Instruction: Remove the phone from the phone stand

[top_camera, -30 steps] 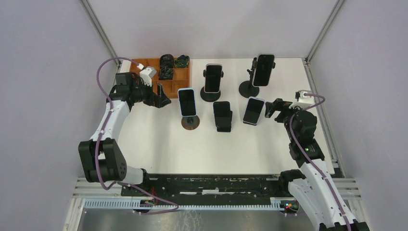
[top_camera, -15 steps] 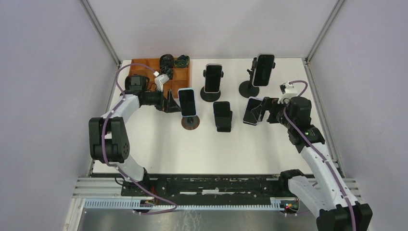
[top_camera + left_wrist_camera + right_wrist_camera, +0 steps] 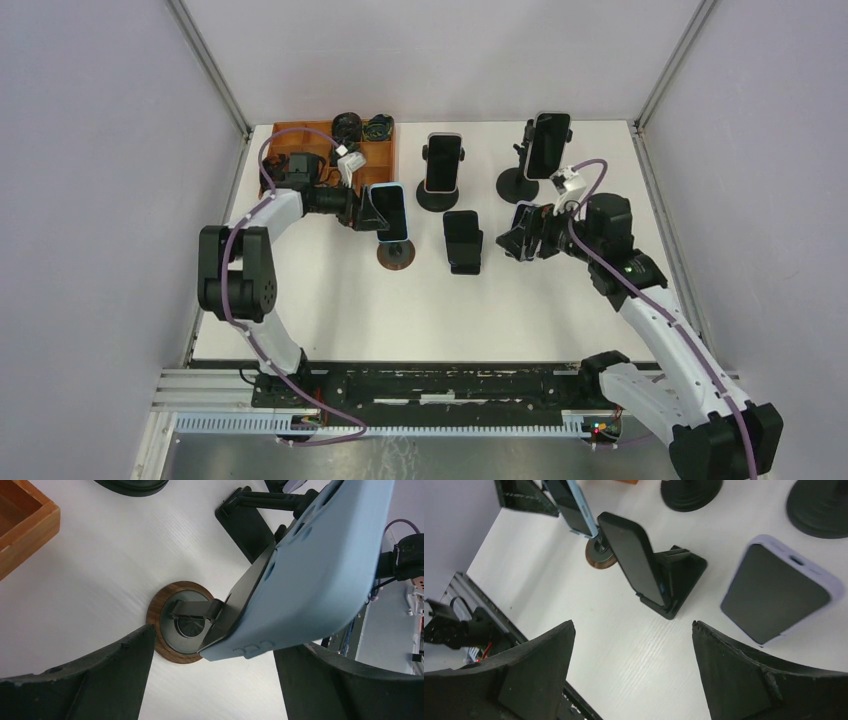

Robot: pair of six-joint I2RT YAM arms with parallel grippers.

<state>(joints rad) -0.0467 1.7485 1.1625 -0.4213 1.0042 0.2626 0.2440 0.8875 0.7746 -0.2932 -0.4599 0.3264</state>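
Note:
A phone in a light-blue case (image 3: 389, 211) leans on a stand with a round wooden base (image 3: 397, 255). My left gripper (image 3: 364, 209) is open right beside it on its left. In the left wrist view the case's back (image 3: 320, 570) fills the upper right, its lower corner lies between my spread fingers (image 3: 100, 680), and the wooden base (image 3: 165, 630) sits below. My left gripper (image 3: 212, 642) holds nothing. My right gripper (image 3: 520, 240) is open over a lavender-cased phone (image 3: 781, 592), with only bare table at its midpoint (image 3: 632, 625).
A black phone on a black wedge stand (image 3: 463, 241) (image 3: 639, 567) stands between the two grippers. Two more phones on black round-based stands (image 3: 443, 162) (image 3: 547, 146) are behind. An orange compartment tray (image 3: 312, 135) sits at the back left.
Both arms swung inward. The left gripper came right up to the blue phone's side. The right gripper moved left over the lavender phone. Both stay open.

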